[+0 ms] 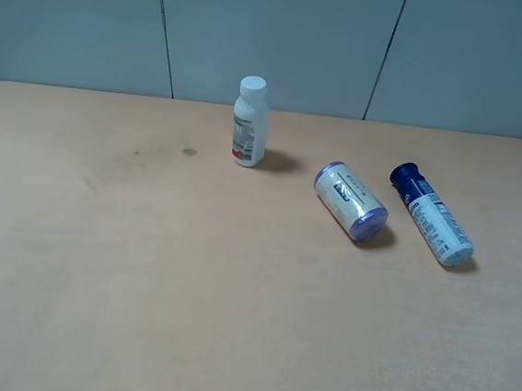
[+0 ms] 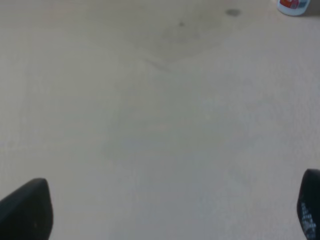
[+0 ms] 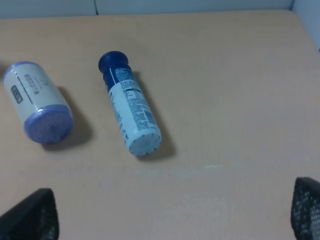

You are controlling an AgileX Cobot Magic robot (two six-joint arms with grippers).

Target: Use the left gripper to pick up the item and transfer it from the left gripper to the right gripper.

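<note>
The left claw (image 2: 165, 210) is spread wide with nothing in it; only its two black fingertips (image 2: 25, 210) peek in at the edge of the left wrist view, above bare tan desk (image 2: 160, 125). The right claw (image 3: 170, 212) is spread wide too and holds nothing, with its black tips (image 3: 30, 217) showing over the desk (image 3: 225, 100). Neither claw can be seen from the high camera. On the desk (image 1: 187, 290), closest to the front on the right side, the slim blue-capped bottle (image 1: 431, 215) lies on its side, with its dark blue cap pointing toward the back wall and its flat white bottom pointing toward the front. In the right wrist view this bottle (image 3: 129, 103) lies ahead of the right claw, not touching it. Just to its left, close by but apart, the stubby white can with purple rims (image 1: 350, 201) also lies on its side. Farther back, near the middle, the small white bottle with a white cap (image 1: 249, 122) stands up straight. A small dark spot (image 1: 188, 152) marks the desk to its left. Behind it all is a pale blue-grey wall (image 1: 277, 31).
</note>
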